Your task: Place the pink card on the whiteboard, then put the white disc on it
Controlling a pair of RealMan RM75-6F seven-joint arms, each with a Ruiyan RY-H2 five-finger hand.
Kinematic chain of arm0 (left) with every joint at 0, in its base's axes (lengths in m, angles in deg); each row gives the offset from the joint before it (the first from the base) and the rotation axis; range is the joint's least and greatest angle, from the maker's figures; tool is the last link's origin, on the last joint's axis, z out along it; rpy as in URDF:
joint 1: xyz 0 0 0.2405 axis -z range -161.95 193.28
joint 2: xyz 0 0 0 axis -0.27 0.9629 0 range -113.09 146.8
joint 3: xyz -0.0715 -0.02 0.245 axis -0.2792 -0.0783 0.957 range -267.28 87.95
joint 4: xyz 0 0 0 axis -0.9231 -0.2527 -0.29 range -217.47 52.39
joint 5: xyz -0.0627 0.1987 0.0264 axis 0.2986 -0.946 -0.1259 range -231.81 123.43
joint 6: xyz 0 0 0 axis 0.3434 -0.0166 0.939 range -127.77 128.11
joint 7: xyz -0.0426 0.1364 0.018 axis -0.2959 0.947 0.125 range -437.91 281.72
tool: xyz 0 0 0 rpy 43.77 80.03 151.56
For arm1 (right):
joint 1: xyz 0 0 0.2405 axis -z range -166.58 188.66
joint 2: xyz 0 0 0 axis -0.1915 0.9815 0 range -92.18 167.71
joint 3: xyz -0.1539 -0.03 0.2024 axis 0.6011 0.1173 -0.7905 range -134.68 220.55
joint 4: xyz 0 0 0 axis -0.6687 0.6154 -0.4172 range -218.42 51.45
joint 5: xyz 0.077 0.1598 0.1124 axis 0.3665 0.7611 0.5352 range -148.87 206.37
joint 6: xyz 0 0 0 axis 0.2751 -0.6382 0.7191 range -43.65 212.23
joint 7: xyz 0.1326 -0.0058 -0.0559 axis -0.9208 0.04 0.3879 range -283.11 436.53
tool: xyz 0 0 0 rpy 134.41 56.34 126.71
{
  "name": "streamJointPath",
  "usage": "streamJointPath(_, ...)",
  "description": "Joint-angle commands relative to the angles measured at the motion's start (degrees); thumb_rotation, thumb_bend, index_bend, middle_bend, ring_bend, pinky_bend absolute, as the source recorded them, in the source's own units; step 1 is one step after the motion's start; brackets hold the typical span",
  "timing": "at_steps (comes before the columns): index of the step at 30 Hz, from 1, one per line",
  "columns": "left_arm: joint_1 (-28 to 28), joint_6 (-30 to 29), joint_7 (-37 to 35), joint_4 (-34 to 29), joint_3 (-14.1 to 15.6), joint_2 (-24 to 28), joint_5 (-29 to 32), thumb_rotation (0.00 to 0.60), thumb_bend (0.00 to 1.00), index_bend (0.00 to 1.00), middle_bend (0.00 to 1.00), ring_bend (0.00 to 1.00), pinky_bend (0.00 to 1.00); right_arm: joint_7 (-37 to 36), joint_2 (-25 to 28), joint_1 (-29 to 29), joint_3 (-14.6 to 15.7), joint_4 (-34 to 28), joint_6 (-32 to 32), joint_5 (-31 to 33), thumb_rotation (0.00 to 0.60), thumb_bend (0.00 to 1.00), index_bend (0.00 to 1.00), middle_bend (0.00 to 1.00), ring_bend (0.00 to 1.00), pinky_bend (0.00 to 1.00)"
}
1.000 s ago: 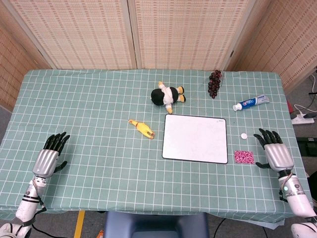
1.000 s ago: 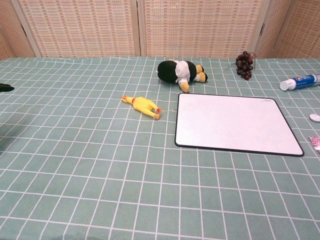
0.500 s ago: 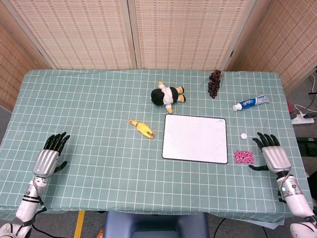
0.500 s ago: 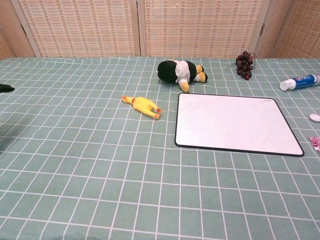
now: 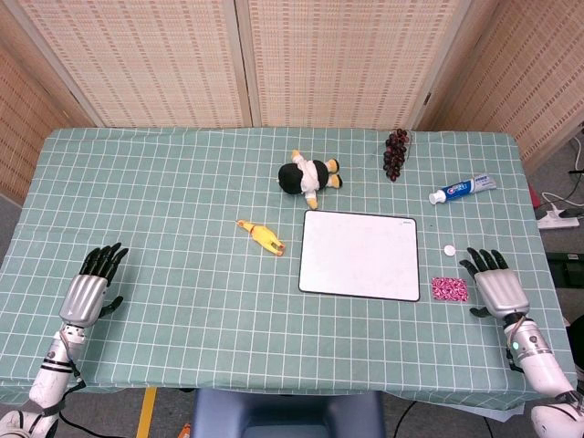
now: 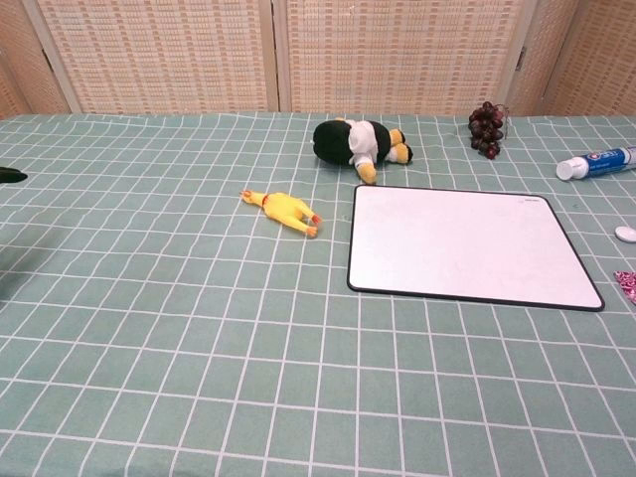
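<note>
A white board with a black rim, the whiteboard [image 5: 359, 255] [image 6: 467, 244], lies flat right of the table's middle. Just off its lower right corner lies the small pink patterned card [image 5: 449, 289] [image 6: 627, 284]. A small white disc [image 5: 449, 249] [image 6: 626, 234] sits a little further back. My right hand [image 5: 495, 284] is open, fingers spread, just right of the card and apart from it. My left hand [image 5: 91, 285] is open near the table's left front edge, far from everything; only a dark fingertip [image 6: 10, 175] shows in the chest view.
A yellow rubber chicken [image 5: 261, 235] lies left of the whiteboard. Behind it lies a black-and-white plush toy [image 5: 308, 174], with dark grapes [image 5: 396, 152] and a toothpaste tube [image 5: 462, 190] at the back right. A checked green cloth [image 5: 182, 274] covers the table.
My right hand has come down toward the table, ending just right of the pink card. The left hand and the objects have not moved.
</note>
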Motion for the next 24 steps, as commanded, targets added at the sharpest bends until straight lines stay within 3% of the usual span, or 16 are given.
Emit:
streamJointPath(1,0.0,0.1,-0.1,-0.1,0.0,0.1,0.0,0.600,0.19,0.00,0.00,0.00,0.00,0.2,-0.1,-0.1,-0.2,-0.3,0.1,0.4,0.600,0.10,0.19,0.00,0.00,0.00)
streamJointPath(9,0.0,0.2,-0.3,-0.4,0.0,0.2,0.0,0.600,0.19,0.00,0.00,0.00,0.00,-1.3,-1.3,0.2,-0.7,0.7,-1.8,0.0,0.600,0.10,0.30,0.00,0.00,0.00)
streamJointPath(24,0.0,0.3,-0.6,-0.5,0.0,0.4,0.0,0.600,0.19,0.00,0.00,0.00,0.00,-6.5,-5.0,-0.4,-1.4,5.9,0.1,1.0,0.600,0.11,0.37,0.00,0.00,0.00)
